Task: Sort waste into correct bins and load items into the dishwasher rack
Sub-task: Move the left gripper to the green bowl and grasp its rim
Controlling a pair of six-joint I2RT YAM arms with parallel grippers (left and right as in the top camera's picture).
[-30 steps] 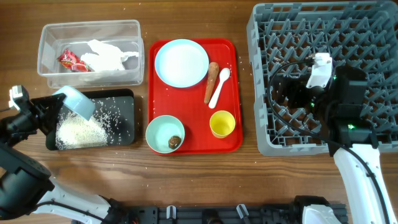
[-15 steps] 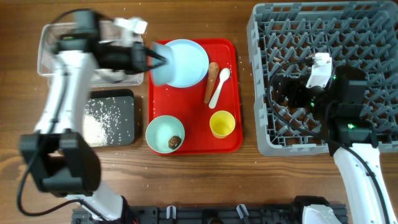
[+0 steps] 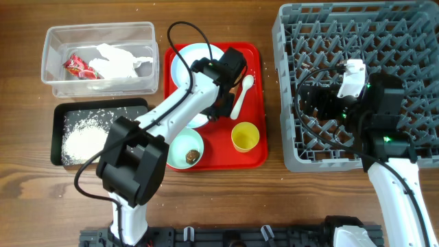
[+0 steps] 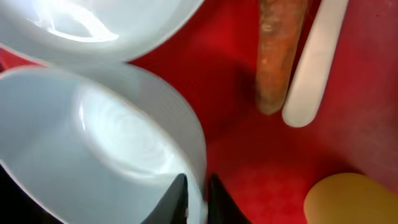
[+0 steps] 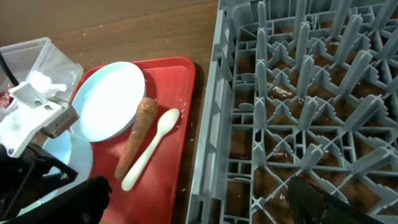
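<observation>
My left gripper is shut on the rim of an empty pale blue bowl, held low over the flat red tray just below the pale blue plate. The carrot and white spoon lie beside it, and the yellow cup stands to the right. A second bowl holds the brown lump. The clear tub holds the napkin and red wrapper. Rice lies in the black tray. My right gripper is open and empty over the grey rack.
The left arm stretches from the table's front edge across the red tray's left side, hiding most of the carrot in the overhead view. Loose rice grains lie on the wood near the tub and tray. The rack holds no dishes.
My left arm has swung with the bowl from over the black tray, past the tub, to the middle of the red tray. Rice now lies in the black tray. The right arm has not moved.
</observation>
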